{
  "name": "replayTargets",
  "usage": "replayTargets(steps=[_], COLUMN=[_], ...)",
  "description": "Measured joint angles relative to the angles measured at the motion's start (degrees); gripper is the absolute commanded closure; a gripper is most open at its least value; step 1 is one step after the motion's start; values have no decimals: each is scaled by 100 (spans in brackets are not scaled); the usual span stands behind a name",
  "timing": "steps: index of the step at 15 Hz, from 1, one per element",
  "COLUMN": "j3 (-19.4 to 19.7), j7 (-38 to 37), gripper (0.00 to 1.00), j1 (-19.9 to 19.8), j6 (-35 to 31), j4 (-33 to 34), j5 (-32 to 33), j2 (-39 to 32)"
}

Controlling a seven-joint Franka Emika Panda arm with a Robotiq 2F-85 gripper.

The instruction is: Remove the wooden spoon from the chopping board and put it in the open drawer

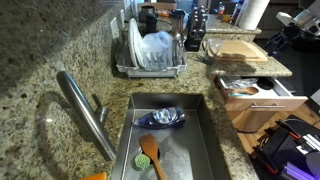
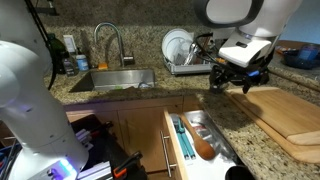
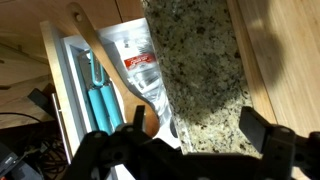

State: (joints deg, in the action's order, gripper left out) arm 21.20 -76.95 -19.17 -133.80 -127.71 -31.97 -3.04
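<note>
Wrist view, looking down: gripper (image 3: 185,150) at the bottom edge, jaws spread wide, clasping nothing. Beneath it a strip of granite counter (image 3: 195,70), with the board (image 3: 290,60) on one side and the open drawer (image 3: 55,80) on the other. Inside the drawer, the spoon (image 3: 100,48), lying slantwise across a packet (image 3: 145,70), just beside a teal-handled tool (image 3: 100,100). Apart from the board, with the counter between them. In an exterior view, gripper (image 2: 240,82) hanging above the counter between board (image 2: 290,115) and drawer (image 2: 170,145), touching neither. In an exterior view, sink (image 1: 125,140) well apart from the drawer (image 1: 262,103), holding a blue object (image 1: 163,117) and a broad orange spoon (image 1: 150,152).
</note>
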Motion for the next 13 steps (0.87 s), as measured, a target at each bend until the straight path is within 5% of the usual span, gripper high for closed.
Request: replayTargets(steps=[13], j3=[3], j7=[120], gripper=[0], j1=[-18], j6=[423], j4=[4], j5=[-215], j2=[-15])
